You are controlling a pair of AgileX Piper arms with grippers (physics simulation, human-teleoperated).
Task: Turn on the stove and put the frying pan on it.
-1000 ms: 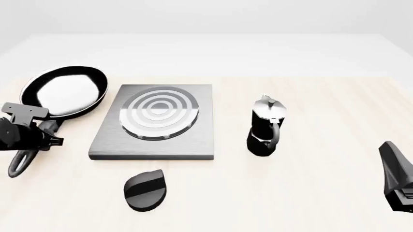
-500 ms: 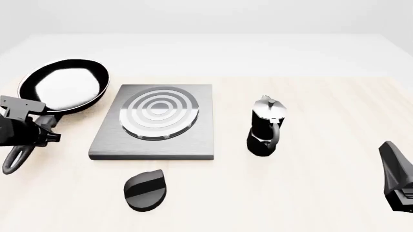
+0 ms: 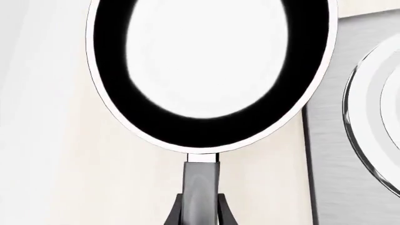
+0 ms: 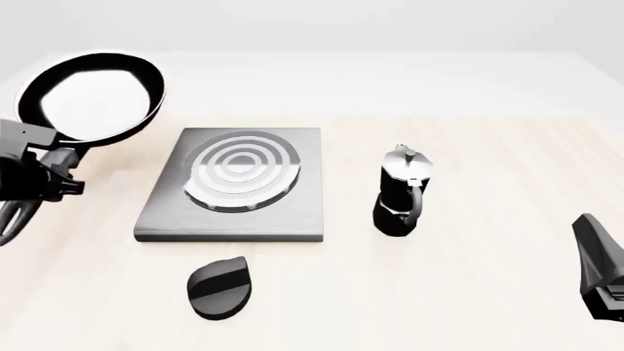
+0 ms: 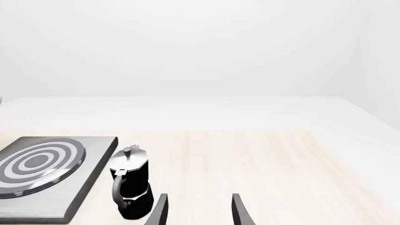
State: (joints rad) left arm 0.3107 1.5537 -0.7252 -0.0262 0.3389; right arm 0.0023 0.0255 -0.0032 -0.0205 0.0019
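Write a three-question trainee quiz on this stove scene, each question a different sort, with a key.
1. True or false: the frying pan sits on the stove.
2. Which arm holds the pan's handle? A) left B) right
3. Fill in: the thing standing right of the stove in the front view is the ____.

Key: 1. False; the left gripper holds it up, off to the stove's left. 2. A; the right gripper has open jaws holding nothing. 3. moka pot.

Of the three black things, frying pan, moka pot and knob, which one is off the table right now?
The round black frying pan, held up by its handle in the left gripper; the moka pot and teardrop knob rest on the table.
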